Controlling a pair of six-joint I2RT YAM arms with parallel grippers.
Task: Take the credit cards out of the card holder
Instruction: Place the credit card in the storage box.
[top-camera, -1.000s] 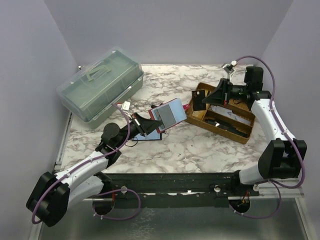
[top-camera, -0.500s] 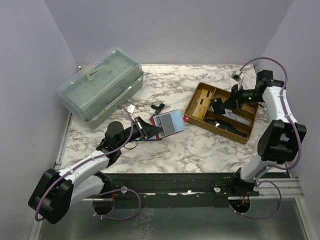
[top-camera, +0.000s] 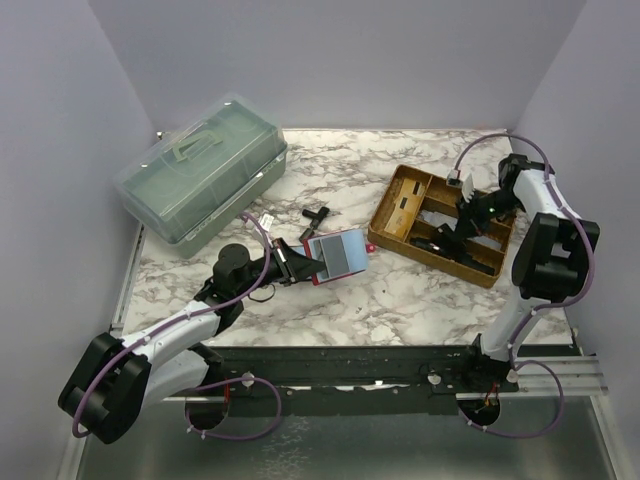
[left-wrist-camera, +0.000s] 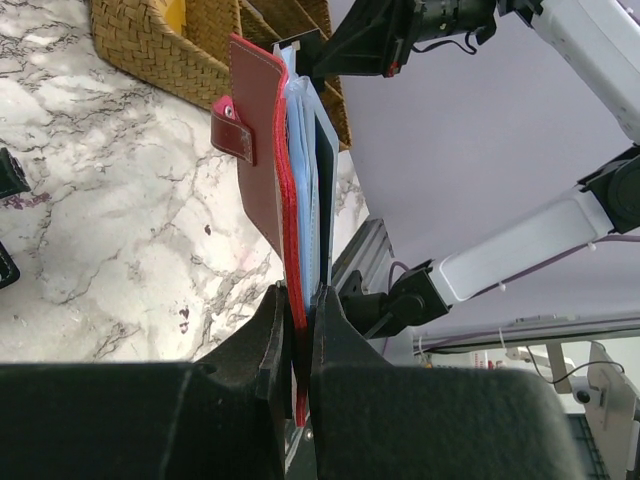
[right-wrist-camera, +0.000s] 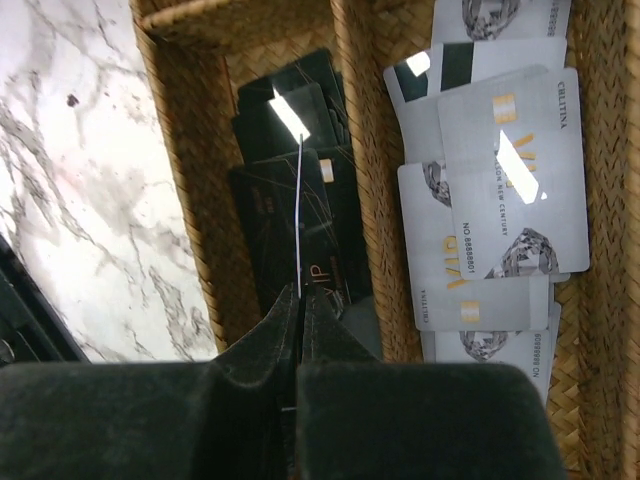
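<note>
My left gripper (top-camera: 300, 264) is shut on the bottom edge of the red card holder (top-camera: 336, 254) and holds it well above the table. In the left wrist view, the holder (left-wrist-camera: 262, 130) stands open with light blue plastic sleeves inside, and the gripper (left-wrist-camera: 300, 310) clamps its edge. My right gripper (top-camera: 462, 230) is over the wicker tray (top-camera: 432, 262). In the right wrist view, it (right-wrist-camera: 299, 300) is shut on a thin card (right-wrist-camera: 299, 200) seen edge-on, above the compartment of black cards (right-wrist-camera: 262, 200). Grey cards (right-wrist-camera: 510, 170) lie in the compartment beside it.
A translucent green toolbox (top-camera: 200, 165) stands at the back left. A small black part (top-camera: 318, 214) lies on the marble behind the card holder. The tray's wicker divider (right-wrist-camera: 355, 150) separates black and grey cards. Purple walls close in the table.
My right gripper has moved from beside the card holder back to the tray and down into it, card in its jaws. My left gripper has lowered the holder and drawn it slightly nearer.
</note>
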